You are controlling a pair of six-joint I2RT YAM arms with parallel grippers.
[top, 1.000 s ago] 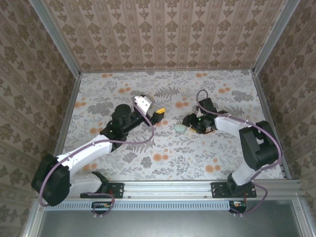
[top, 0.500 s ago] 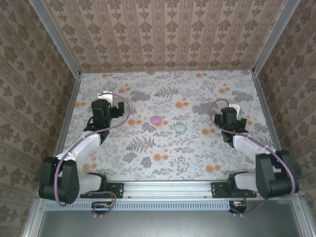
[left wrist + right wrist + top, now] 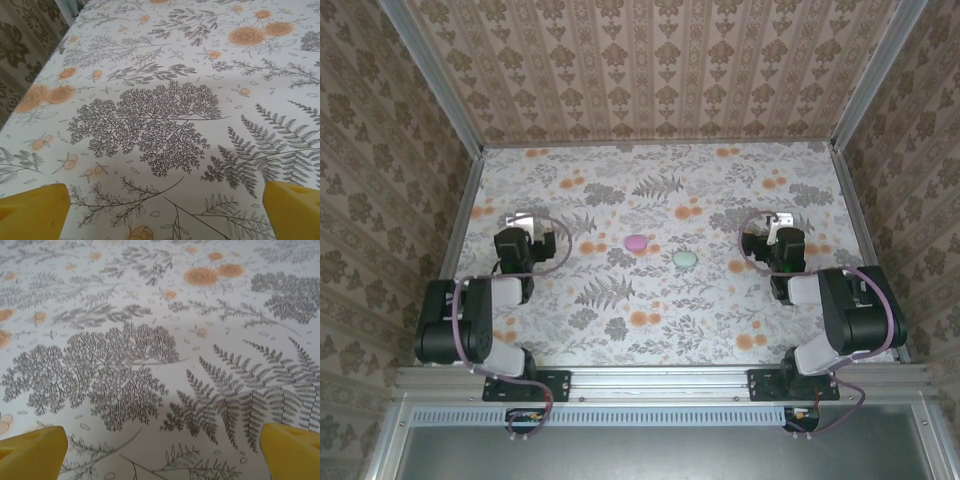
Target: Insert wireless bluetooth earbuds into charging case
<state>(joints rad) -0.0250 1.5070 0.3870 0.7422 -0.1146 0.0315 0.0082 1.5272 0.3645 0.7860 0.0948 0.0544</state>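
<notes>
Floral-print bench (image 3: pixel 620 330) is carrying a pink case (image 3: pixel 637 242) and a mint-green case (image 3: pixel 684 259) near each other mid-surface, between the arms; the earbuds are too small to make out. Spread wide and pinching nothing, the left tool (image 3: pixel 162 220) and right tool (image 3: pixel 162 457) are hovering over bare print. Earbuds are likely handling as light, hard, slick beans, calling for a gentle fingertip pinch across the body.

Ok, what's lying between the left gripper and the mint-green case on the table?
The pink oval case, nearer the mint-green case than the left gripper; the rest is bare flowered tablecloth. The top external view shows it.
</notes>
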